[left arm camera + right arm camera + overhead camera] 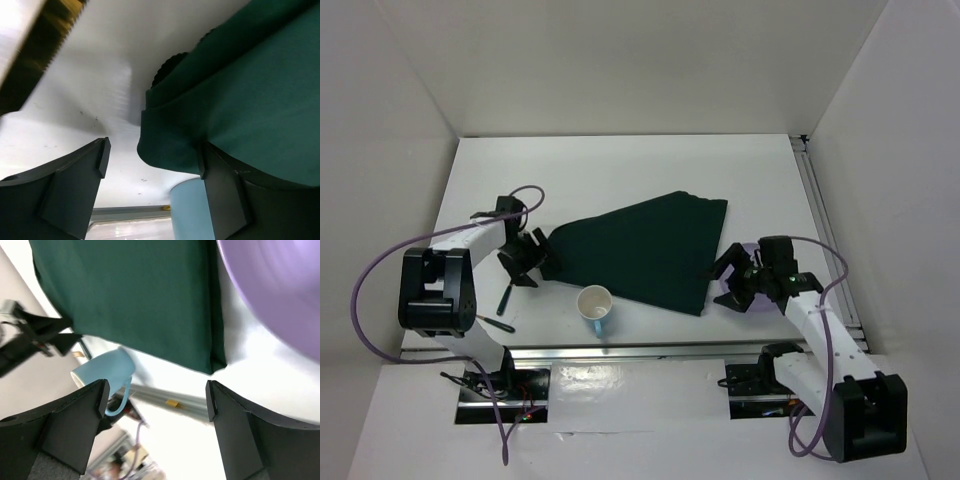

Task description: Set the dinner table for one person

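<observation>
The white dinner table (620, 170) holds a dark green cloth (640, 250) at its middle. A light blue mug (596, 308) stands upright by the cloth's near edge. A purple plate (748, 248) lies at the cloth's right, mostly hidden under my right gripper (728, 283), which is open and empty above it. My left gripper (532, 262) is open at the cloth's left corner. In the left wrist view the cloth (250, 100) hangs between the jaws against the right finger (225, 200). The right wrist view shows the plate (280, 295), cloth (130, 295) and mug (102, 372).
Two black-handled utensils (505, 298) (495, 324) lie near the table's front left, beside the left arm's base. A metal rail (650, 350) runs along the near edge and another (825, 230) along the right side. White walls enclose the table.
</observation>
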You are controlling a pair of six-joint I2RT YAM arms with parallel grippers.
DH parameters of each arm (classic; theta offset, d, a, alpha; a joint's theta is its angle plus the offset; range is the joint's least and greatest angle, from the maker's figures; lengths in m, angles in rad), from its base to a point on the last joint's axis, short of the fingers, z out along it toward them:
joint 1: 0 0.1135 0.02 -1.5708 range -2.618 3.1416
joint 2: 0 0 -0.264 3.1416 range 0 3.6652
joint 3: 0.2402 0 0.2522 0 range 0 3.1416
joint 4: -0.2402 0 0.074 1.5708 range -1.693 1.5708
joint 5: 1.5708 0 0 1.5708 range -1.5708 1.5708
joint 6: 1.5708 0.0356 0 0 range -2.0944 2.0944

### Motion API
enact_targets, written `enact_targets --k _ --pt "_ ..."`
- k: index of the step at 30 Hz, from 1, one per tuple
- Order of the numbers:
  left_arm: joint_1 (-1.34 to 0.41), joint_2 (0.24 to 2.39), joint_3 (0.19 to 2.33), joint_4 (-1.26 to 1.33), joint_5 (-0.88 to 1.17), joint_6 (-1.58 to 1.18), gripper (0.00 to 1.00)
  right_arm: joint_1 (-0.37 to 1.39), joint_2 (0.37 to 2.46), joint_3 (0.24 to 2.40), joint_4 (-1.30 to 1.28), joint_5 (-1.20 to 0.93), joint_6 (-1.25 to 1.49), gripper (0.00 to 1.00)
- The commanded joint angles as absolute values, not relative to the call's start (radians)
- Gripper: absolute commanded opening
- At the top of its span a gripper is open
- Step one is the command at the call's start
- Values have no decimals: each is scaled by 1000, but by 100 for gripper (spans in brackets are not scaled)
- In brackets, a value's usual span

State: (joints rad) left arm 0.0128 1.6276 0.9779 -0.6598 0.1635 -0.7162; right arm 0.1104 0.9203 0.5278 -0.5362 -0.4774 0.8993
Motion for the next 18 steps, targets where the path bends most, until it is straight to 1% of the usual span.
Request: enact_targets --k 1,4,5,7,8,9,12,13,16,17,18 --pt "20 1620 946 -574 252 -775 89 107 888 445 -467 -567 1063 90" --pt "20 1655 956 -554 265 -775 89 116 923 385 -397 -603 1138 92" --pt "20 1676 956 -554 265 -775 85 129 933 385 -397 -603 1149 92" --pt "20 1693 966 -545 253 -775 82 159 943 376 -397 -553 1167 92" --pt "20 1694 979 -534 253 -775 79 172 943 376 -397 -532 1183 92" --pt "20 1710 979 -534 253 -775 73 182 943 367 -397 -516 1205 92" --pt "20 1723 989 -525 253 -775 63 224 943 327 -325 -479 1258 92" --pt "20 1723 999 -525 253 -775 52 233 972 316 -267 -479 1288 92" --pt "20 1723 1008 -535 253 -775 35 274 1023 304 -226 -431 1310 90" --pt "20 1723 1018 -535 253 -766 20 294 1055 279 -189 -431 1324 90" --pt "20 1723 1019 -554 253 -765 14 308 1071 279 -172 -417 1354 89"
